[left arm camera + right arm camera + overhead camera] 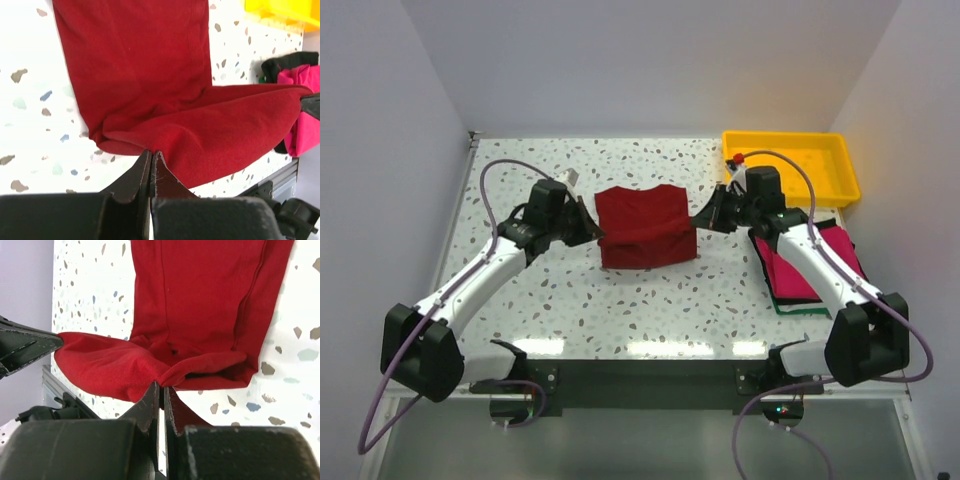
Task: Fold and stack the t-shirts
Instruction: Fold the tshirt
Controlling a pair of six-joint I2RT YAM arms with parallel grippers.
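The maroon t-shirt (645, 226) lies partly folded in the middle of the table, its near part lifted between both grippers. My left gripper (594, 232) is shut on the shirt's left edge; in the left wrist view (151, 152) the cloth (150, 75) is pinched at the fingertips. My right gripper (704, 218) is shut on the shirt's right edge; in the right wrist view (163, 386) the cloth (200, 300) is pinched too. A stack of folded shirts, magenta-pink (800, 265) on top with black and green edges below, lies at the right, partly under my right arm.
A yellow plastic tray (825, 150) stands at the back right corner, beyond the stack. The pink and black stack also shows in the left wrist view (300, 105). White walls close in the table on three sides.
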